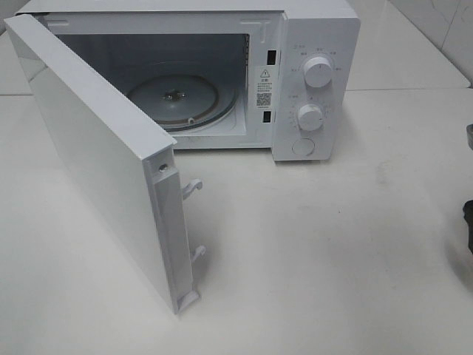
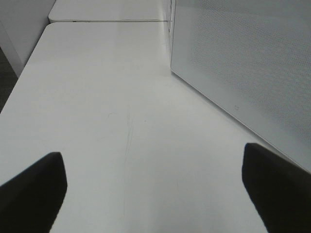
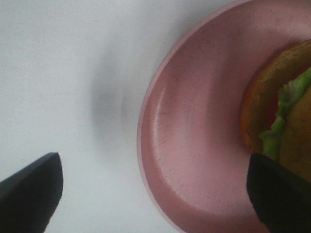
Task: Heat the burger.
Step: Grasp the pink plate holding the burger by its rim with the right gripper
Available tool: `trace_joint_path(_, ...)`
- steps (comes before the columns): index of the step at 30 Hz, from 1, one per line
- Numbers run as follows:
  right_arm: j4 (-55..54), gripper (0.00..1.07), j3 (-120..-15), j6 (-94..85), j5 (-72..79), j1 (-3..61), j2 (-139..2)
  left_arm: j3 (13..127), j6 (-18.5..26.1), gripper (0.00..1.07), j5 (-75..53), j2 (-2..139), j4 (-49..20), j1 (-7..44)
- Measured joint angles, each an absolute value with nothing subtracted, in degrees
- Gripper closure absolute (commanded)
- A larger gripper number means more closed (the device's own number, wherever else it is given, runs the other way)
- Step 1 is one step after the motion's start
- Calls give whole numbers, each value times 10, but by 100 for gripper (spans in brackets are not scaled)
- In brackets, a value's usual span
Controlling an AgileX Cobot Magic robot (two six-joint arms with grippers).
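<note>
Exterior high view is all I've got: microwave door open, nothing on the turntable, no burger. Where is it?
Observer: The burger sits on a pink plate, under the right wrist camera.
Operator: Is the right gripper holding it?
Observer: No. The right gripper is open, one finger over the table, the other over the burger's side of the plate.
Operator: And the left?
Observer: The left gripper is open above the table, beside the microwave door.

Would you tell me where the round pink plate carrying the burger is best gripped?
Probably the raised rim of the round pink plate, opposite the lettuce-filled burger; the open right gripper hovers across that bare edge, so come from above.
</note>
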State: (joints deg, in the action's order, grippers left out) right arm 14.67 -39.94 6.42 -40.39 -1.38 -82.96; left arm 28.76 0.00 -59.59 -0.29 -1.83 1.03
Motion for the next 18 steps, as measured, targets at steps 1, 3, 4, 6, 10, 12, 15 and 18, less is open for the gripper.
trace_joint_path(1, 147, 10, -399, 64, -404, -14, -830, 288, 0, 17, -596, -3, -18, 10)
trace_joint_path(3, 147, 11, -399, 64, -396, -14, -850, 288, 0, 17, -596, -3, -18, 10)
trace_joint_path(4, 147, 11, -399, 64, -396, -14, -850, 288, 0, 17, -596, -3, -18, 10)
trace_joint_path(6, 147, 11, -399, 64, -387, -14, -864, 288, 0, 17, -596, -3, -18, 10)
trace_joint_path(10, 147, 12, -399, 64, -370, -18, -895, 288, 0, 17, -596, -3, -18, 10)
trace_joint_path(12, 147, 12, -399, 64, -365, -20, -901, 288, 0, 17, -596, -3, -18, 10)
trace_joint_path(15, 147, 13, -399, 64, -350, -30, -921, 288, 0, 17, -596, -3, -18, 10)
trace_joint_path(18, 147, 14, -399, 64, -344, -34, -934, 288, 0, 17, -596, -3, -18, 10)
